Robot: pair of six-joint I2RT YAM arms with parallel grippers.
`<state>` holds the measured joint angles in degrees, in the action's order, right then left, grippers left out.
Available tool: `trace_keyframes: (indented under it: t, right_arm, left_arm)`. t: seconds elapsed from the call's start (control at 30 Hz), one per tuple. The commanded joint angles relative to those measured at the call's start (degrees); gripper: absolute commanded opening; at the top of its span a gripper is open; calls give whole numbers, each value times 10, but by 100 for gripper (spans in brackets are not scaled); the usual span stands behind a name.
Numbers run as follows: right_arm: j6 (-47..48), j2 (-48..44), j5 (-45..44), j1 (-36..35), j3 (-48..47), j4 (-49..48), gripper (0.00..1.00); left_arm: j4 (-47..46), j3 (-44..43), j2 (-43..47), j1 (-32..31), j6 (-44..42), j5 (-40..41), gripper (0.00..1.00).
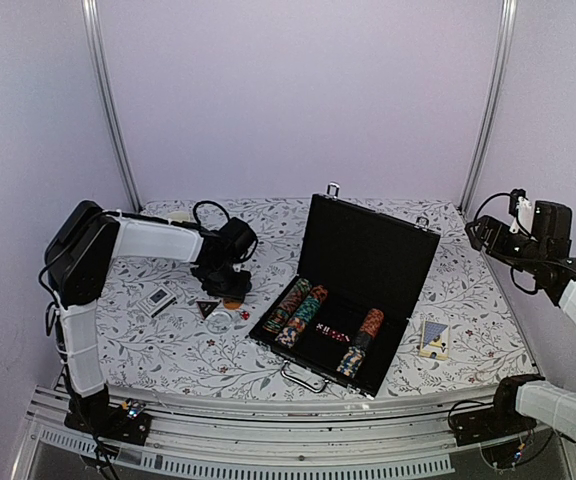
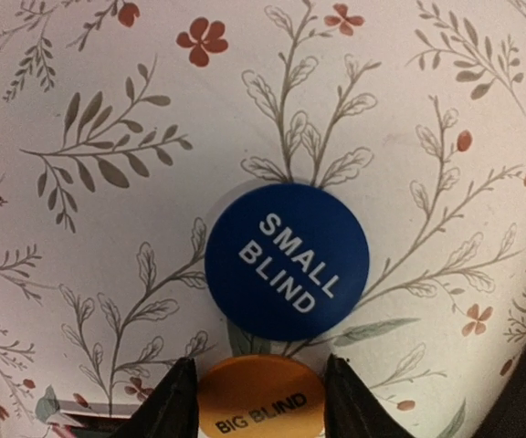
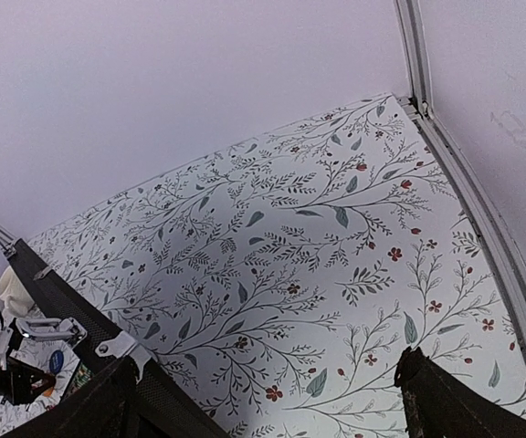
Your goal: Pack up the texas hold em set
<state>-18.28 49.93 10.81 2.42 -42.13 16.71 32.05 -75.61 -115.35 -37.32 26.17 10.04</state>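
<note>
Pinching the orange disc [image 2: 261, 406], lettered BIG BLIND, between the left fingers [image 2: 173, 406], closing them in against its two sides and hanging them low over the flowered tabletop [image 2: 89, 228]. Showing the blue disc [image 2: 287, 262], lettered SMALL BLIND, lying flat just beyond the orange one, with touching or barely apart being impossible to tell. Holding the left arm [image 1: 153, 240] out over the left half of the tabletop, to the left of the black briefcase [image 1: 313, 350]. Finding that briefcase lying open near the middle, with the lid [image 1: 368, 250] standing up on the far side and the metal handle [image 1: 303, 378] pointing at the near edge. Carrying inside it poker chip rows [image 1: 290, 305], some in the left slots and some in the right, with red dice [image 1: 333, 335] sitting in the tray between them. Showing, on the tabletop close to the left fingers, a black triangle [image 1: 207, 308] and, further left, a card deck [image 1: 160, 298]. Showing a second card deck [image 1: 434, 338] lying just right of the briefcase. Glimpsing a cream mug [image 1: 178, 215] at the far edge behind the left arm. Spreading the right fingers [image 3: 99, 406] wide apart, gripping nothing, and holding them raised over the far right corner of the tabletop, well apart from the briefcase
</note>
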Motion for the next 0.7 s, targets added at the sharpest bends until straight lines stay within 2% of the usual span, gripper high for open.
trace_keyframes:
  t: [0.0,0.23,0.4,0.53,0.67]
  right_arm:
    - [0,-13,-4,1,1,10,99]
    - [1,-4,21,1,-28,27,99]
    - [15,18,55,-23,-93,73,99]
    - [17,44,-16,-121,-161,118,99]
    - [-2,85,-79,-252,-221,125,99]
  left_arm:
    - [31,-4,11,-24,10,-1,45]
    - [47,-10,59,-48,33,4,45]
    - [48,-1,96,-56,52,6,46]
    - [35,13,153,-56,51,13,52]
    - [23,14,235,-47,24,23,74]
